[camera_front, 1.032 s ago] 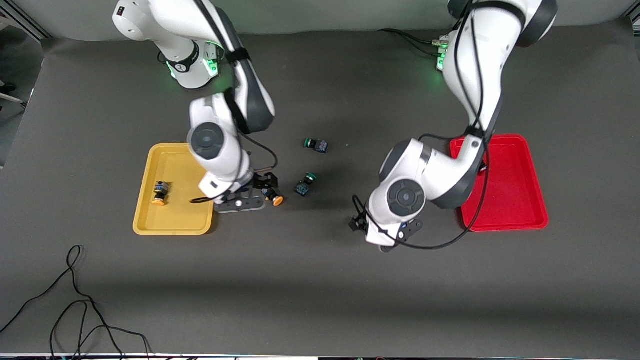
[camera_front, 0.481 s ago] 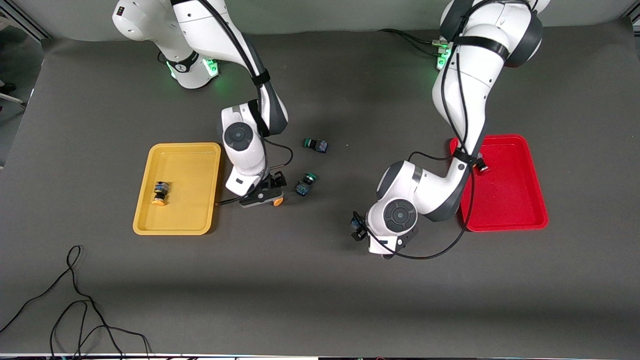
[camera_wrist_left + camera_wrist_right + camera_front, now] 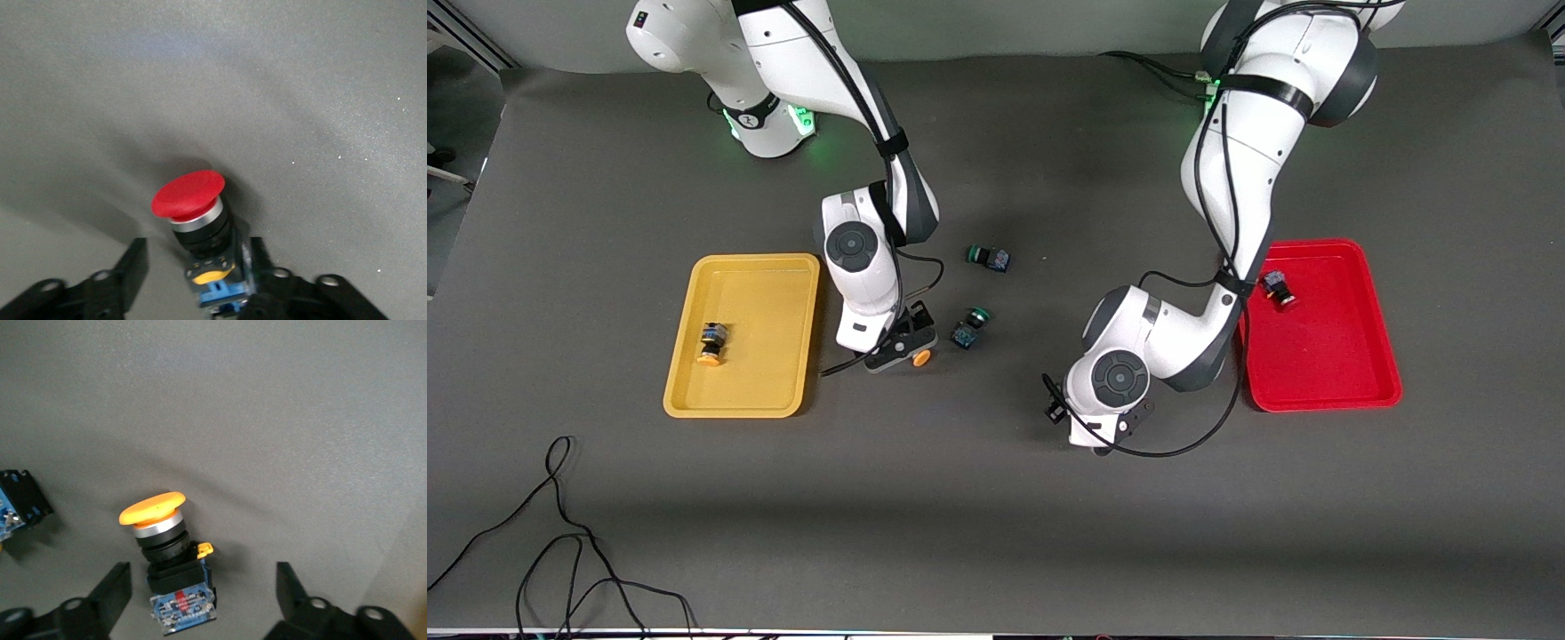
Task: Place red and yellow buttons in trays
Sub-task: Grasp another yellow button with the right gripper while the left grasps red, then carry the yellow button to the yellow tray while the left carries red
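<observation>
Yellow tray (image 3: 765, 338), right arm's end of worktop: holds 1 yellow button (image 3: 711, 343) | right gripper (image 3: 200, 587) beside that tray, fingers wide apart astride loose yellow button (image 3: 163, 547); I read this as lining up a grasp | left gripper (image 3: 197, 257) mid-worktop, fingers apart around loose red button (image 3: 190, 207), not clamped | red tray (image 3: 1325, 356), left arm's end: holds 1 red button (image 3: 1278, 289)

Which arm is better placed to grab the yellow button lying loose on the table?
The right. The right gripper hangs open with its fingers either side of that yellow button, beside the yellow tray. The left gripper is down around a red button instead.
</observation>
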`<state>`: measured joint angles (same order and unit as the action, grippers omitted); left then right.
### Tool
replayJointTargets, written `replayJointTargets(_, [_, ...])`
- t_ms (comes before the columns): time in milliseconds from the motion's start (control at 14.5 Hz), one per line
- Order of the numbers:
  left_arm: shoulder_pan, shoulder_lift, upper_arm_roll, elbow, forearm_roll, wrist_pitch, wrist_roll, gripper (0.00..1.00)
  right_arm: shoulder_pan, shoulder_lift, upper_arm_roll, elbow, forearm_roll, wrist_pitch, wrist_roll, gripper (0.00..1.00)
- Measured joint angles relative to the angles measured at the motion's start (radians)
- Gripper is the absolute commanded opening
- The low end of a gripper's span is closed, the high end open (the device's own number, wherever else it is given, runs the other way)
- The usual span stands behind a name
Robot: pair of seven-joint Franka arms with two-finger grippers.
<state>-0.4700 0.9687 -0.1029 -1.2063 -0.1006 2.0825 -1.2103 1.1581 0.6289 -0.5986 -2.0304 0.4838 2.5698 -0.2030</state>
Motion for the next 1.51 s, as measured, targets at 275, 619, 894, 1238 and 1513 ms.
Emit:
replayJointTargets(275, [0.0, -0.007, 0.0, 0.026, 0.017, -0.038, 0.005, 0.0, 0.0, 0.0, 0.0, 0.002, 0.03, 0.0, -0.007, 0.09])
replayJointTargets(619, [0.01, -0.194, 0.006, 0.031, 0.026, -0.383, 0.149, 0.0, -0.01, -0.007, -0.02, 0.066, 0.051, -0.144, 0.02, 0.08])
replayJointTargets(894, [0.126, -0.534, 0.023, -0.151, 0.063, -0.598, 0.505, 0.0, -0.014, -0.071, -0.173, 0.242, 0.051, -0.526, 0.137, 0.08])
replayJointTargets(1238, [0.368, -0.897, 0.034, -0.609, 0.221, -0.466, 0.999, 0.0, -0.034, -0.096, -0.38, 0.262, 0.05, -0.656, 0.141, 0.08])
replayJointTargets(1513, [0.518, -0.937, 0.036, -0.935, 0.271, -0.083, 1.186, 0.0, -0.136, -0.077, -0.44, 0.172, 0.059, -0.602, -0.002, 0.08])
